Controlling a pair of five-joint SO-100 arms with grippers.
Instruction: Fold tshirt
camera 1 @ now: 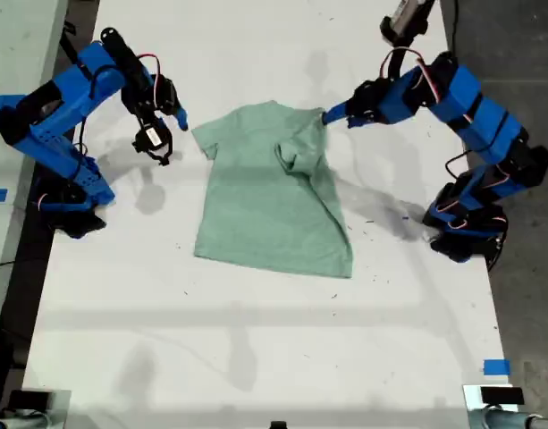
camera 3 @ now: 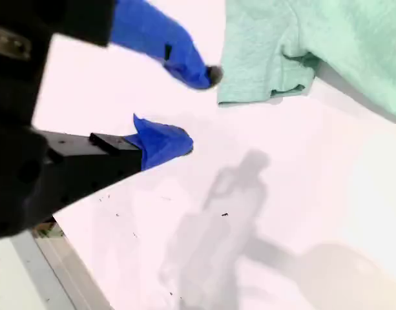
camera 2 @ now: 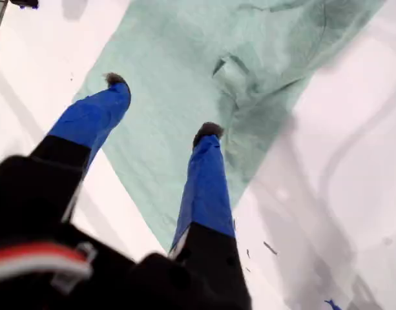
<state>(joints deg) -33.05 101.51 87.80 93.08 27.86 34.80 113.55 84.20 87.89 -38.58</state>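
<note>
The white table (camera 1: 256, 357) lies bare along the near edge of the exterior view, apart from a small strip of blue tape (camera 1: 495, 366) toward that view's right. Farther in, near the middle of the table, lies the small, pale mint-green, short-sleeved cloth T-shirt (camera 1: 265, 206), mostly flat with its hem nearest the camera. The sleeve on the exterior view's right is folded in over the body, leaving a rumpled diagonal ridge down that side; the sleeve on the exterior view's left lies spread on the table.

At the exterior view's left stands one blue arm. My second gripper (camera 3: 201, 113) hangs above the bare table just beside the spread sleeve. Its blue fingers (camera 3: 160, 143) are parted with nothing between them, and they are clear of the cloth.

At the exterior view's right stands the other blue arm, reaching in toward the shirt's shoulder. My first gripper (camera 2: 162, 106) sits over the folded edge of the shirt, its two blue fingers (camera 2: 204, 187) spread wide apart with only flat fabric showing behind the gap. Whether the tips touch the cloth cannot be told.
</note>
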